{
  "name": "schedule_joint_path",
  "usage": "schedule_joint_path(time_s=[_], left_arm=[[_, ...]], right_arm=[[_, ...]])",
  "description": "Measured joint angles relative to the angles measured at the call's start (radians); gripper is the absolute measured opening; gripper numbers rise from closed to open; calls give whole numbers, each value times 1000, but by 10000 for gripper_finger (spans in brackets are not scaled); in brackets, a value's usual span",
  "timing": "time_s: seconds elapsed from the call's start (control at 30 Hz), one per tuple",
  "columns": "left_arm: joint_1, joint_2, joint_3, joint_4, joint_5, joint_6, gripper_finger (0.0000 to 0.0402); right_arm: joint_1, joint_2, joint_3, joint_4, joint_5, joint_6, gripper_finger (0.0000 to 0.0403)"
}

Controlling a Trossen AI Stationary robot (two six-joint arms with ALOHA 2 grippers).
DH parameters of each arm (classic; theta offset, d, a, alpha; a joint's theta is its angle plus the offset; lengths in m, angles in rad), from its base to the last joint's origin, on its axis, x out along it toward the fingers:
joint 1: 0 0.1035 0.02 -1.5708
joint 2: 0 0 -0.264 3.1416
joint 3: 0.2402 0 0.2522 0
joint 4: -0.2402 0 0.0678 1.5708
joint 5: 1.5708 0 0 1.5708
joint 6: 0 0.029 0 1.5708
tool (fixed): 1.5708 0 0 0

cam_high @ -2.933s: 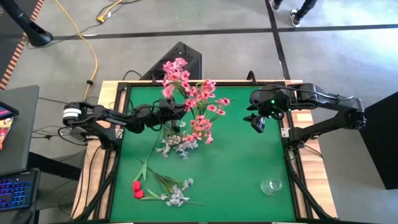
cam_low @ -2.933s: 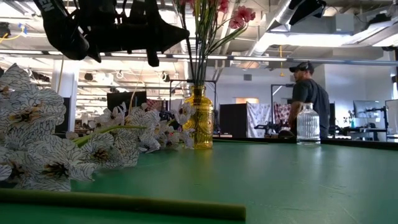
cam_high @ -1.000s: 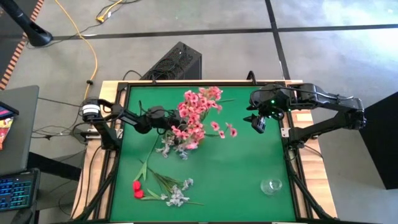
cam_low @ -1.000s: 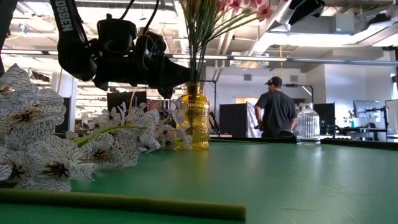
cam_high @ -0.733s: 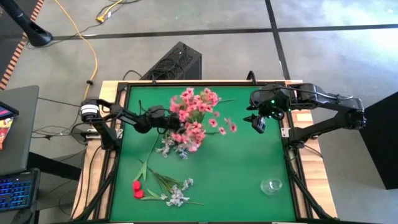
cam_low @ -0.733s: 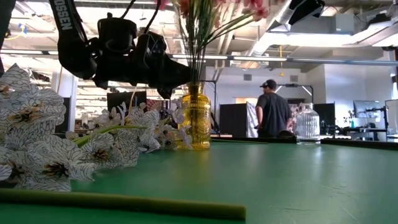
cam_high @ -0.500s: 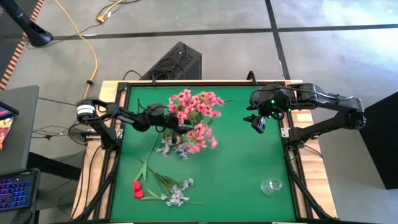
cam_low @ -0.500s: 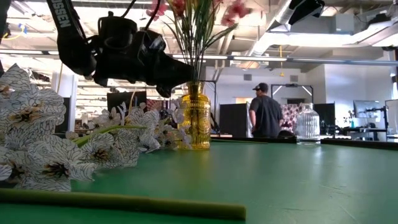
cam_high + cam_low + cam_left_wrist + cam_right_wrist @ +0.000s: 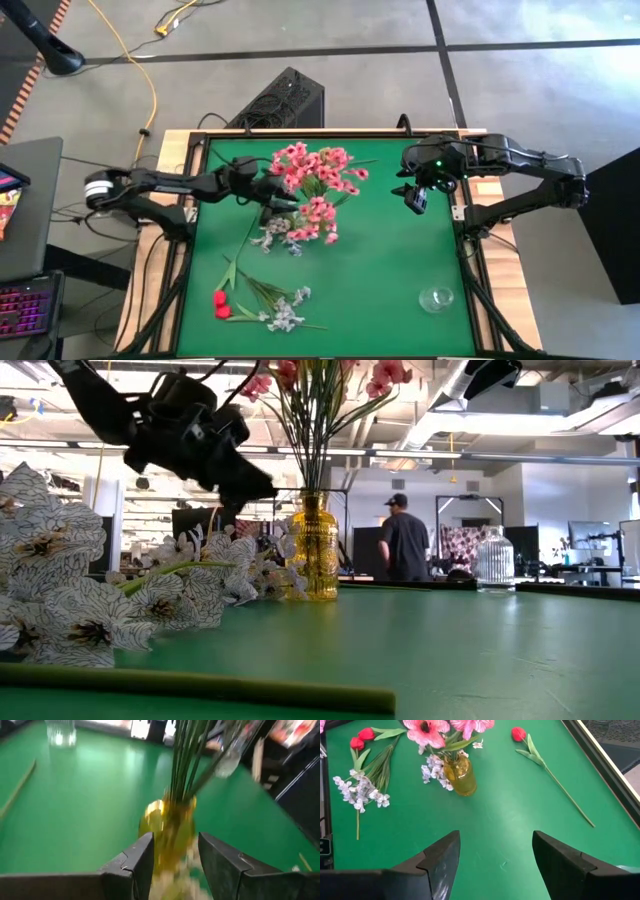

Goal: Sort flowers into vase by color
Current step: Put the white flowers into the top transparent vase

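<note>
Left hand (image 9: pixel 283 203) open beside the vase; pink flowers (image 9: pixel 315 185) upright.

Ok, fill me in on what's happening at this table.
The robot is sorting fake flowers into vases by color. The pink flowers stand in the yellow vase. The left gripper is open right beside that vase, holding nothing. White sprays and red buds lie on the green table, and a clear vase holds nothing. The right gripper hangs open near the table's far right side.
</note>
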Motion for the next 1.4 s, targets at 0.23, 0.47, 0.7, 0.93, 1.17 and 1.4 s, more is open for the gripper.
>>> schedule_joint_path(time_s=[0.23,0.47,0.7,0.93,1.17,1.4], left_arm=[[1,-137,0,-334,-92,63,142],[3,-252,6,-542,-196,154,142],[26,-211,200,-929,-459,407,142],[81,-24,330,-1159,-629,786,142],[91,154,331,-1143,-782,1022,142],[91,216,331,-1100,-760,1075,142]], right_arm=[[0,0,0,8,0,-5,276],[0,0,0,19,0,-28,276],[0,0,0,19,0,-29,276],[0,0,0,18,0,-29,276],[0,0,0,16,0,-29,276],[0,0,0,15,0,-32,276]])
